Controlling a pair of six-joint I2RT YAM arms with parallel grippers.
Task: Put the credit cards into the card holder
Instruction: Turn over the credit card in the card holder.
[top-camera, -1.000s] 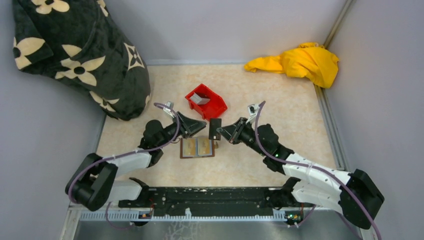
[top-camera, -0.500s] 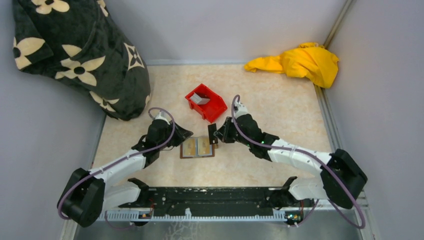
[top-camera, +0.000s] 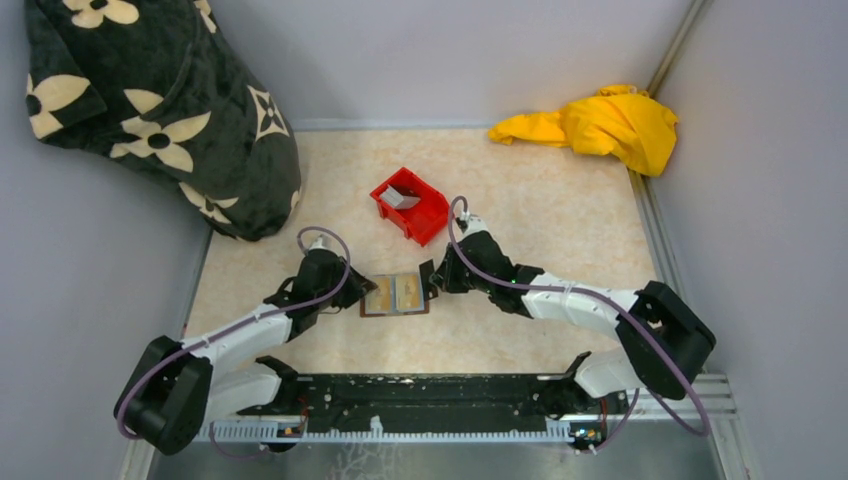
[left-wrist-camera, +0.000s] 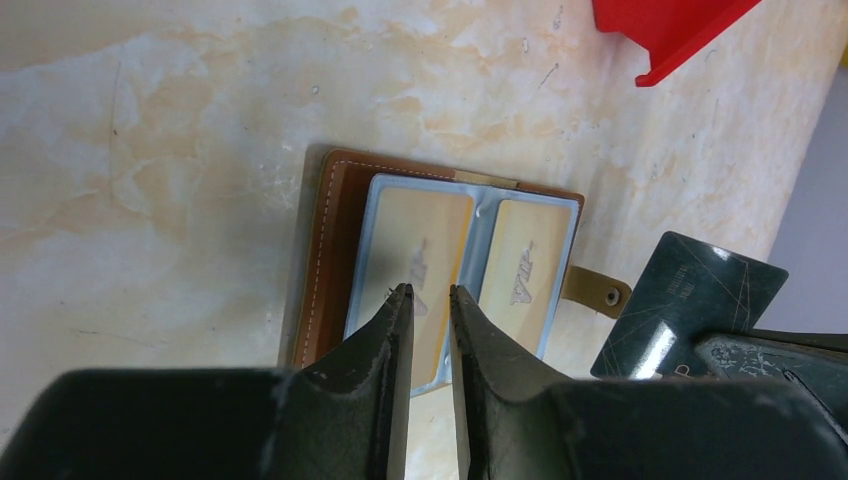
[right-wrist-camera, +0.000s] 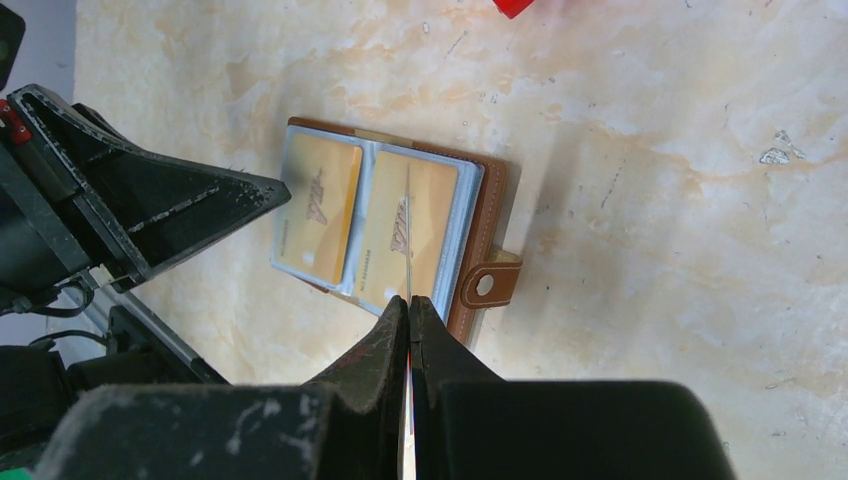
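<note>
The card holder (top-camera: 395, 295) lies open on the table, brown with tan pockets under clear sleeves (left-wrist-camera: 440, 260). My right gripper (top-camera: 432, 279) is shut on a dark credit card (left-wrist-camera: 690, 300), held on edge just above the holder's right half. In the right wrist view this card shows as a thin line (right-wrist-camera: 408, 225) between the pads of the right gripper (right-wrist-camera: 409, 300). My left gripper (top-camera: 365, 287) hovers over the holder's left edge. Its jaws stand a narrow gap apart, with nothing in the left gripper (left-wrist-camera: 430, 292). Another grey credit card (top-camera: 400, 198) leans inside the red bin (top-camera: 428, 218).
A black flowered blanket (top-camera: 160, 110) is piled at the back left and a yellow cloth (top-camera: 600, 125) at the back right. Grey walls close in the table on three sides. The holder's clasp tab (right-wrist-camera: 487, 284) sticks out toward the right arm.
Both arms have come down to the card holder. The right gripper brought the dark card from above to the holder's right half. The left jaws have narrowed.
</note>
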